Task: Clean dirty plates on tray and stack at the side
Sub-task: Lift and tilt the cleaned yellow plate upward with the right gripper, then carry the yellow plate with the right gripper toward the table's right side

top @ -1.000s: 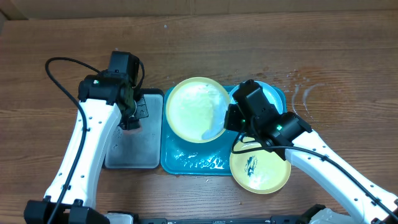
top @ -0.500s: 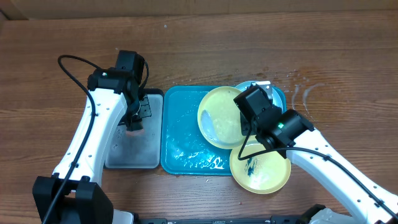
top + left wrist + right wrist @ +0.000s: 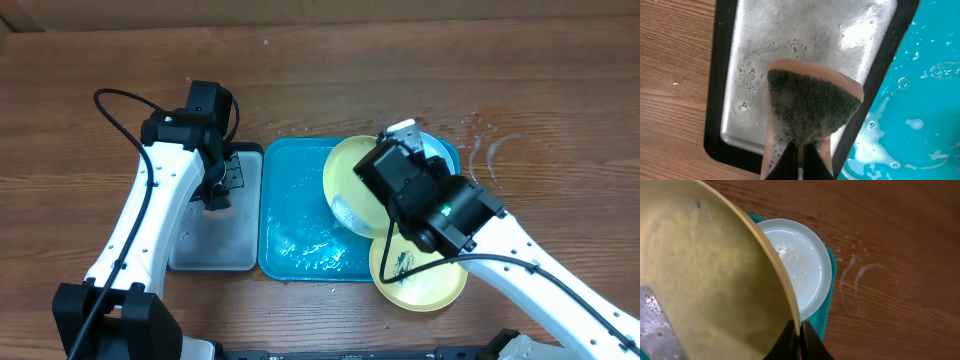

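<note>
My right gripper [image 3: 378, 176] is shut on the rim of a yellow-green plate [image 3: 345, 185] and holds it tilted over the right part of the teal tray [image 3: 295, 235]. In the right wrist view the fingers [image 3: 799, 330] pinch that wet plate [image 3: 705, 280]. A light blue plate [image 3: 800, 265] lies on the tray's back right corner [image 3: 438, 150]. Another yellow-green plate [image 3: 425, 280] with a black smear lies at the tray's front right, partly under my arm. My left gripper [image 3: 801, 156] is shut on a soapy sponge [image 3: 810, 105] over the grey tray [image 3: 755, 40].
The black-rimmed grey tray [image 3: 205, 245] sits against the teal tray's left side and holds foam. Soapy water covers the teal tray floor [image 3: 925, 110]. Wet streaks mark the wooden table [image 3: 485, 150] right of the tray.
My right gripper has carried the yellow-green plate from the tray's left-centre to the right and tipped it up. The left gripper with the sponge shifted slightly, then stayed over the grey tray.
</note>
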Motion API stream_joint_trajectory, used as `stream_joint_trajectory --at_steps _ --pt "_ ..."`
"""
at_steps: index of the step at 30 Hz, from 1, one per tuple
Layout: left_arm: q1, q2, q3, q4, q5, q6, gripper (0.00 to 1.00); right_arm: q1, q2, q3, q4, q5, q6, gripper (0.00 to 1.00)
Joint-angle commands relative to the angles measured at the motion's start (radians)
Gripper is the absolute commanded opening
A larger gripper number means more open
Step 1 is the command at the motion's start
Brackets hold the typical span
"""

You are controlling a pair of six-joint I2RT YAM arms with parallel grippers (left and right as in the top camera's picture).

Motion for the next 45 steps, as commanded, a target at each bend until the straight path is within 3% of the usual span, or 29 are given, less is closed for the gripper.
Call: stream_joint_trajectory --at_steps 1,10,19,25,32,45 --pt "0.007 0.002 -0.006 0.006 0.019 0.008 0.04 0.04 0.019 0.032 -0.008 0.126 -0.031 0.04" --pt "0.007 0.002 -0.006 0.006 0.018 0.008 0.04 0.156 0.112 0.032 0.004 0.36 -0.077 0.04" --pt "0.007 0.002 -0.006 0.007 0.018 0.008 0.04 0.369 0.135 0.032 0.008 0.792 -0.14 0.04" --pt "0.007 0.002 -0.006 0.007 0.017 0.008 0.05 0.488 0.135 0.032 0.069 0.961 -0.276 0.04" --pt "0.007 0.002 -0.006 0.01 0.017 0.008 0.04 0.541 0.135 0.032 0.207 0.975 -0.479 0.04" --pt "0.007 0.002 -0.006 0.011 0.014 0.008 0.04 0.541 0.135 0.032 0.227 0.976 -0.516 0.04"
